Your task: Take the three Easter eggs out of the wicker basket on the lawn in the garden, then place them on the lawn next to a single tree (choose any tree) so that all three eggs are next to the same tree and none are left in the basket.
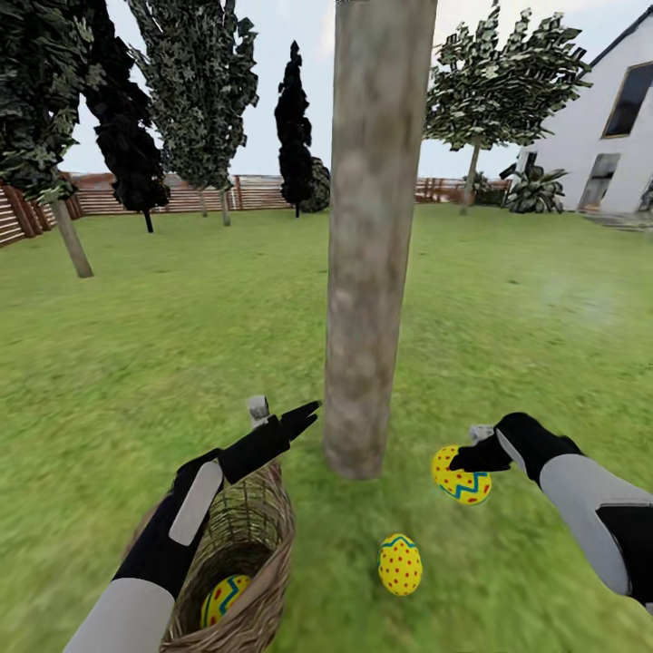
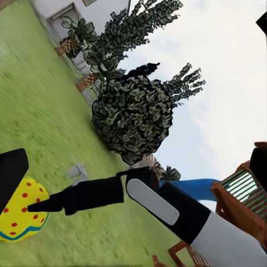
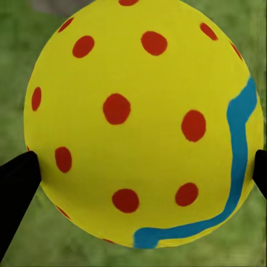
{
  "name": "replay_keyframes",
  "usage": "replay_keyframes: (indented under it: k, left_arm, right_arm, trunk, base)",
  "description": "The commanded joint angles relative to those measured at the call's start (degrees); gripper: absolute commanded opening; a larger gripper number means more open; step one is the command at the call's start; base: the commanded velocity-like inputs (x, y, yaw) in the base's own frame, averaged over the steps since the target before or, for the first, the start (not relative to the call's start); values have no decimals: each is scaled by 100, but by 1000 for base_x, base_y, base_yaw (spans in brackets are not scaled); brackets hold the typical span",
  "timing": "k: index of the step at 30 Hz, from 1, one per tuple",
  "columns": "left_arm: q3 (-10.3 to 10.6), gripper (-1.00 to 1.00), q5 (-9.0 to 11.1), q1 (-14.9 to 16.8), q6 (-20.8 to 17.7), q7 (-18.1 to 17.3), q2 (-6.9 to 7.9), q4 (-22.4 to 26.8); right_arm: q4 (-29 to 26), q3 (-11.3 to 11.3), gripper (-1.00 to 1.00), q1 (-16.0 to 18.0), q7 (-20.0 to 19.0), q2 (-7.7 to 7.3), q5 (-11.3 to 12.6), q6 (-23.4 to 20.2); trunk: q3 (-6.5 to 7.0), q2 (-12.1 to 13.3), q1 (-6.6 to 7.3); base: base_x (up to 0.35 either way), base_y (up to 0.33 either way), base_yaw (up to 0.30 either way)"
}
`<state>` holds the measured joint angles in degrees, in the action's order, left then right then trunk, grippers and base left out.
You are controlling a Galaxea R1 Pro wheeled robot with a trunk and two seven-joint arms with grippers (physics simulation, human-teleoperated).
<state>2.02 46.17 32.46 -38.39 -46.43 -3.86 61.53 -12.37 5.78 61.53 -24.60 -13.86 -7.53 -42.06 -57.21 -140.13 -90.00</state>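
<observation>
One egg (image 1: 224,599) in wicker basket (image 1: 263,544), two eggs (image 1: 400,563) on lawn (image 1: 508,345) beside tree (image 1: 372,272)

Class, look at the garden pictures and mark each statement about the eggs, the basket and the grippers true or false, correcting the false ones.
1. One egg lies in the wicker basket. True.
2. The right gripper is shut on an egg. True.
3. All three eggs lie on the lawn. False: only one egg lies free on the grass.
4. The left gripper holds an egg. False: it is empty.
5. The basket stands behind the tree. False: it is in front, to its left.
</observation>
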Motion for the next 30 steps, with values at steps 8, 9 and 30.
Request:
replay_keyframes:
  k: [8, 9, 30]
  left_arm:
    - [0, 100, 36, -1, -37, 2, -4, 0]
    - [0, 100, 38, -2, -37, 2, -6, 0]
    - [297, 100, 57, -1, -28, 2, -9, 0]
  right_arm:
    - [55, 43, -100, -169, 1294, 376, 217, 68]
    - [53, 40, -100, -173, 1310, 380, 217, 68]
    - [51, 34, -100, -304, 1349, 705, 331, 507]
  trunk:
    - [-41, -2, 1]
    - [-49, -2, 1]
    - [-239, -2, 1]
  base:
    - [0, 0, -98]
    - [0, 0, -102]
    - [24, -129, -86]
